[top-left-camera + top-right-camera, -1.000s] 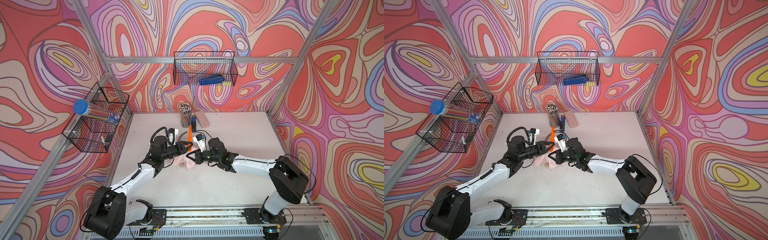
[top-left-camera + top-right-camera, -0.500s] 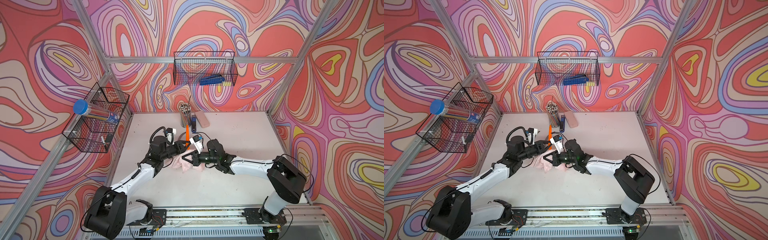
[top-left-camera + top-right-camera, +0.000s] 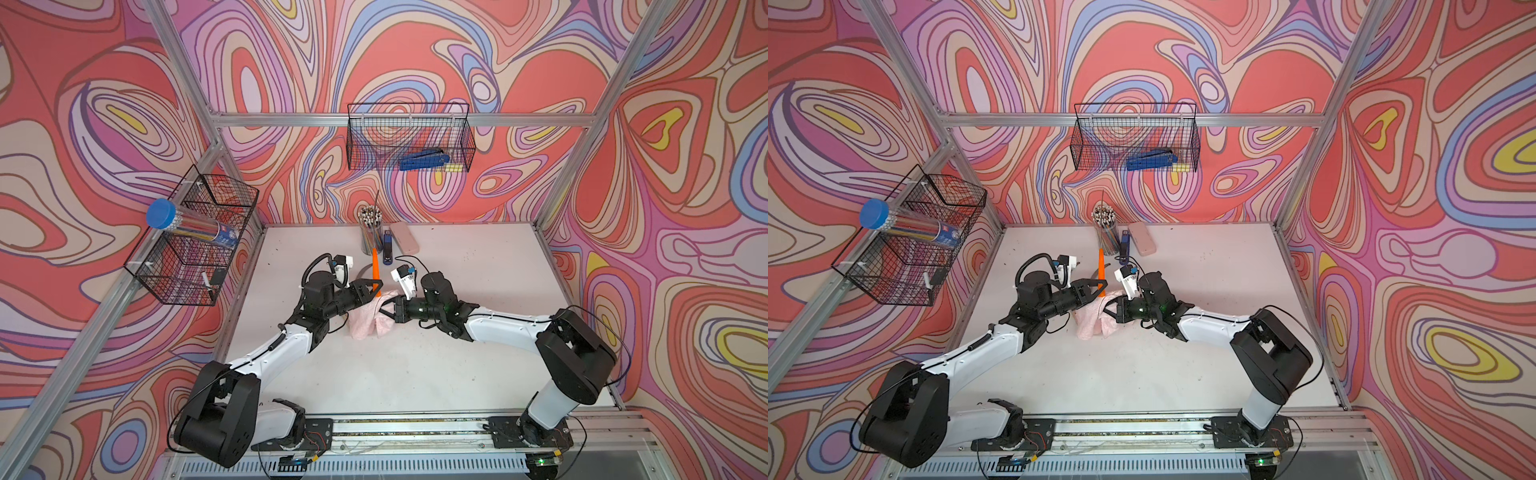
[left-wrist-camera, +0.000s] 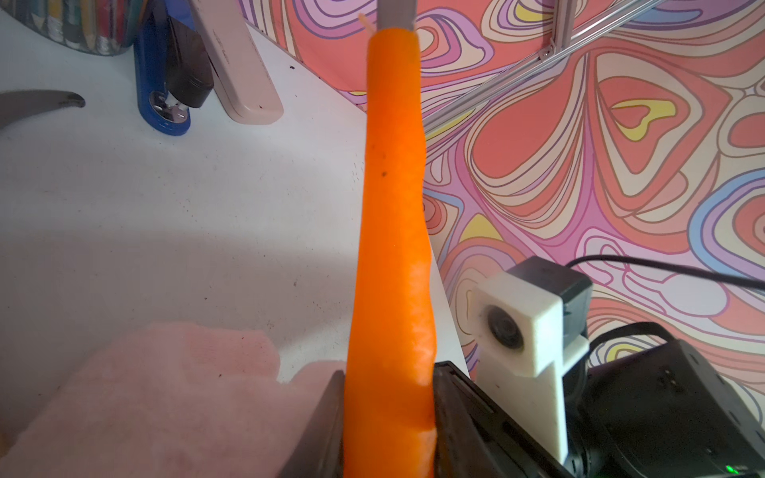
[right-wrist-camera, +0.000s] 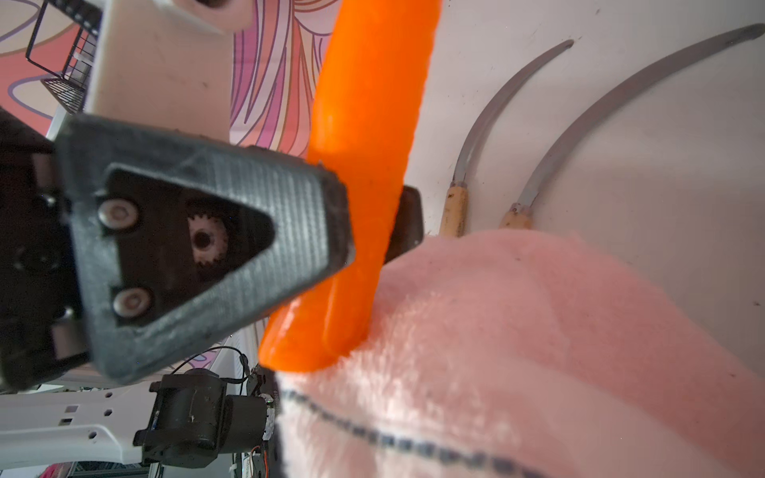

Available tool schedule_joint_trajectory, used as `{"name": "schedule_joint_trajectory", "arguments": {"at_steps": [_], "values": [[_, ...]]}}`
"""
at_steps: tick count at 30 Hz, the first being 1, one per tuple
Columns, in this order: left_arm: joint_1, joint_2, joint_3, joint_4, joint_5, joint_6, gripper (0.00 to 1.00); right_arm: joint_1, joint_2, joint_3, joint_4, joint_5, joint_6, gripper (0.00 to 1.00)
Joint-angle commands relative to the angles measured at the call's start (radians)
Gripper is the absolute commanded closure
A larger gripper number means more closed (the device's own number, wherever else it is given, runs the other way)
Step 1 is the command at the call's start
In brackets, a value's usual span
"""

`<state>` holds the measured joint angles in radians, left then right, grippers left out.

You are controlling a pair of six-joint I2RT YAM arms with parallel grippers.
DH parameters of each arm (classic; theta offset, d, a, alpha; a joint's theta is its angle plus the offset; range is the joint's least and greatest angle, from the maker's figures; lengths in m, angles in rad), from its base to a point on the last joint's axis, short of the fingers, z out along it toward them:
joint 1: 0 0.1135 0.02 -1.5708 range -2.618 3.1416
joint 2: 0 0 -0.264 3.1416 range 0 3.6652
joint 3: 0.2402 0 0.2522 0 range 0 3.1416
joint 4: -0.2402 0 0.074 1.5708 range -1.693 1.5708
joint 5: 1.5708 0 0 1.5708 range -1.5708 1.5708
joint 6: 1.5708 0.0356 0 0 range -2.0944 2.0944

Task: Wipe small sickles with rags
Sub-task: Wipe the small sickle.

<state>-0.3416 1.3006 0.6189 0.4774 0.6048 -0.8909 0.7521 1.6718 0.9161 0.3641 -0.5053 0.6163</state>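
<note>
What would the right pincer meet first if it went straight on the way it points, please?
The fuzzy pale-pink rag held by the right pincer itself, then probably the left pincer clamped on the orange-handled sickle just beyond; depth is unclear.

Walls (image 3: 415,50) — swirly pink, white table (image 3: 415,374), alu frame (image 3: 291,119)
</note>
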Motion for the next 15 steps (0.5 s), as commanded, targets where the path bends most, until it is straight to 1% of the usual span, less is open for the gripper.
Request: {"name": "schedule_joint_trajectory", "arguments": {"at_steps": [1,4,6,9,12,13,15], "values": [[-0.013,0.031,-0.014,0.036,0.067,-0.028,1.00,0.039,-0.041,0.037,0.039,0.023,-0.033,1.00],[-0.013,0.040,-0.018,0.048,0.065,-0.034,1.00,0.063,-0.037,0.041,0.073,-0.015,-0.024,1.00],[-0.013,0.040,-0.013,0.030,0.060,-0.022,1.00,0.065,-0.040,0.039,0.079,-0.015,-0.020,1.00],[-0.014,0.031,-0.014,0.024,0.060,-0.022,1.00,0.065,-0.050,0.035,0.041,0.037,-0.041,1.00],[-0.013,0.002,-0.023,0.015,0.046,-0.014,1.00,0.050,-0.051,0.039,-0.024,0.140,-0.041,1.00],[-0.013,-0.007,-0.023,0.004,0.040,-0.008,1.00,0.032,-0.045,0.038,-0.036,0.155,-0.030,1.00],[-0.014,-0.016,-0.018,-0.007,0.041,0.000,1.00,-0.017,-0.030,0.020,-0.021,0.144,0.012,1.00]]}}
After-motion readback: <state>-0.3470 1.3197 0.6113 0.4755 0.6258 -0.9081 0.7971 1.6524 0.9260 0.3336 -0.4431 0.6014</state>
